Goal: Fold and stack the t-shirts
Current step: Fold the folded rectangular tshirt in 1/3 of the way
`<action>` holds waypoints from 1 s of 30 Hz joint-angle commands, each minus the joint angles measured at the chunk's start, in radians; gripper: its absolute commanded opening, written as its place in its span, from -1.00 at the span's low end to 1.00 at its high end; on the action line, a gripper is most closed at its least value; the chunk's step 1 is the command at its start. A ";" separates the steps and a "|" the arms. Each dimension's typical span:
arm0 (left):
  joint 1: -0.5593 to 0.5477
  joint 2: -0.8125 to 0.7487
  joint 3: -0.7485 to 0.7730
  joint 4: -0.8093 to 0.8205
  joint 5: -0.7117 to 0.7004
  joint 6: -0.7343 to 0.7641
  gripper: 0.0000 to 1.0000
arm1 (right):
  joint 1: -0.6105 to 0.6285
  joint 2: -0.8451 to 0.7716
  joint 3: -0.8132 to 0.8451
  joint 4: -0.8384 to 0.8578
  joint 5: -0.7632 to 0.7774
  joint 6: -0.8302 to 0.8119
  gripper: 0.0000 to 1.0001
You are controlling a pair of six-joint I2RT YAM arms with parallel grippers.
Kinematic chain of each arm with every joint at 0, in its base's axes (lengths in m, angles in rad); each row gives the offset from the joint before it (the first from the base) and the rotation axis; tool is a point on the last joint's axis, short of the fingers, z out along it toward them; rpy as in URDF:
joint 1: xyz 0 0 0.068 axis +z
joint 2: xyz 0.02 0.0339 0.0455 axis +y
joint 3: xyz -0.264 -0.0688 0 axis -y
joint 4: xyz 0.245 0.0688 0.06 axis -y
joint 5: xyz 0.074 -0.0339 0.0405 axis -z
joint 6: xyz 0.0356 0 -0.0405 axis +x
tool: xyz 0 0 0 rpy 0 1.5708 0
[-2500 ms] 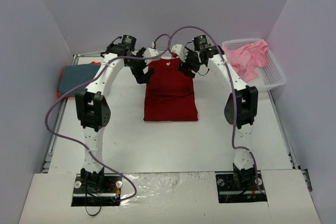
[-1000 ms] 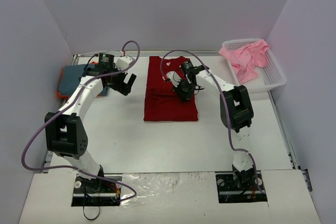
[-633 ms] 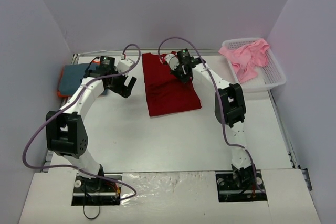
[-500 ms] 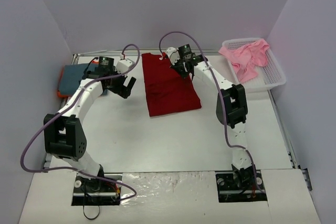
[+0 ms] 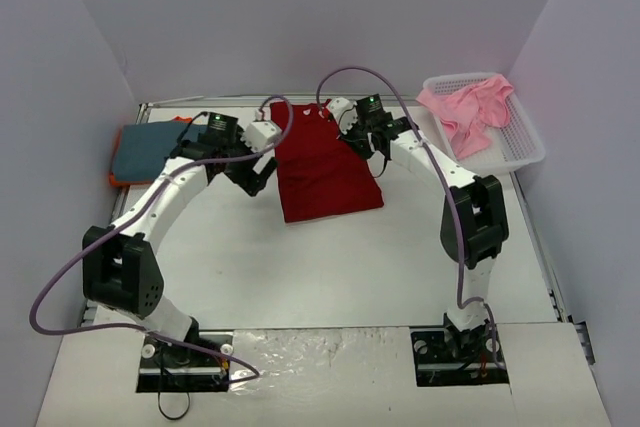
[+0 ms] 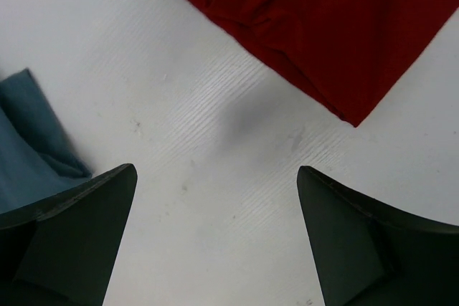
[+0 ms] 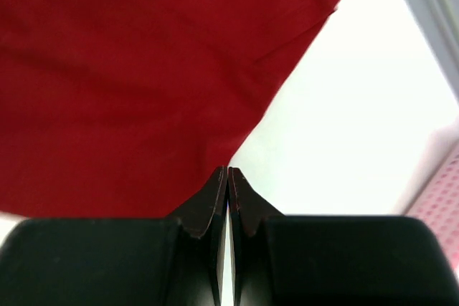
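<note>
Two end effectors: left [image 6: 215, 234] gapes empty, right [image 7: 228, 177] closed at dark red t-shirt [image 5: 325, 167] edge.

Left arm [image 5: 258, 173] neared red shirt [image 5: 325, 162]

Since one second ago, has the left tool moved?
Yes. The left tool has moved right, away from the folded blue shirt, and now sits by the red shirt's left edge.

Bare white surface [image 5: 330, 267] lies open across the near half; the folded dark red t-shirt [image 5: 325, 162] fills the far middle, both arms arching over it; teal-blue t-shirt [image 5: 145, 150] blocks far left, white lattice basket [image 5: 520, 142] far right
</note>
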State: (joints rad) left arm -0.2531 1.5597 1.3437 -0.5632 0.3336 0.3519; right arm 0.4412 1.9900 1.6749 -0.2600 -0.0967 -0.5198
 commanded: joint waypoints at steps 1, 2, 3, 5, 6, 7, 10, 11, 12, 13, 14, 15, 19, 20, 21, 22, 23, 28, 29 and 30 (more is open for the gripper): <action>-0.130 -0.070 -0.021 0.011 -0.039 0.093 0.89 | -0.022 -0.132 -0.066 -0.041 -0.096 0.012 -1.00; -0.152 -0.061 -0.034 0.022 -0.076 0.110 0.89 | -0.028 -0.138 -0.076 -0.068 -0.109 0.017 -1.00; -0.173 -0.052 -0.032 0.020 -0.082 0.111 0.89 | -0.029 -0.140 -0.089 -0.087 -0.112 0.014 -1.00; -0.175 -0.021 -0.018 0.013 -0.080 0.101 0.89 | -0.033 -0.137 -0.098 -0.130 -0.139 0.020 -1.00; -0.175 -0.015 -0.015 0.013 -0.084 0.098 0.89 | -0.035 -0.131 -0.113 -0.142 -0.153 0.020 -1.00; -0.176 -0.010 -0.014 0.013 -0.085 0.098 0.89 | -0.033 -0.128 -0.121 -0.156 -0.165 0.021 -1.00; -0.176 -0.010 -0.018 0.017 -0.087 0.102 0.89 | -0.035 -0.108 -0.159 -0.162 -0.205 0.030 -1.00; -0.175 -0.015 -0.024 0.022 -0.088 0.104 0.89 | -0.035 -0.100 -0.168 -0.162 -0.213 0.032 -1.00; -0.176 -0.016 -0.028 0.023 -0.091 0.107 0.89 | -0.035 -0.091 -0.178 -0.162 -0.221 0.032 -1.00; -0.176 -0.020 -0.031 0.026 -0.099 0.110 0.89 | -0.035 -0.068 -0.191 -0.162 -0.227 0.035 -1.00; -0.176 -0.023 -0.034 0.029 -0.105 0.111 0.89 | -0.035 -0.057 -0.198 -0.162 -0.230 0.035 -1.00; -0.176 -0.024 -0.038 0.032 -0.113 0.113 0.89 | -0.035 -0.047 -0.201 -0.162 -0.230 0.037 -1.00; -0.173 -0.033 -0.055 0.046 -0.142 0.119 0.89 | -0.029 0.001 -0.234 -0.165 -0.244 0.040 -1.00; -0.175 -0.033 -0.055 0.046 -0.145 0.119 0.89 | -0.027 0.009 -0.241 -0.166 -0.244 0.040 -1.00; -0.175 -0.032 -0.057 0.048 -0.151 0.119 0.89 | -0.027 0.026 -0.247 -0.166 -0.244 0.038 -1.00; -0.175 -0.027 -0.054 0.046 -0.153 0.118 0.89 | -0.022 0.038 -0.259 -0.168 -0.241 0.038 -1.00; -0.175 -0.027 -0.054 0.045 -0.154 0.121 0.89 | -0.021 0.050 -0.265 -0.168 -0.238 0.038 -1.00; -0.175 -0.023 -0.061 0.060 -0.156 0.127 0.89 | -0.018 0.108 -0.282 -0.171 -0.230 0.041 -1.00; -0.175 -0.023 -0.061 0.062 -0.157 0.133 0.89 | -0.018 0.105 -0.274 -0.176 -0.230 0.041 -1.00; -0.176 -0.024 -0.061 0.069 -0.163 0.137 0.89 | -0.018 0.096 -0.268 -0.179 -0.230 0.041 -1.00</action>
State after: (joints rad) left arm -0.4297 1.5597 1.2789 -0.5228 0.1894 0.4694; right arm 0.4126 2.0346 1.4277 -0.3748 -0.3225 -0.4915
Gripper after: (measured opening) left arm 0.945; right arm 0.001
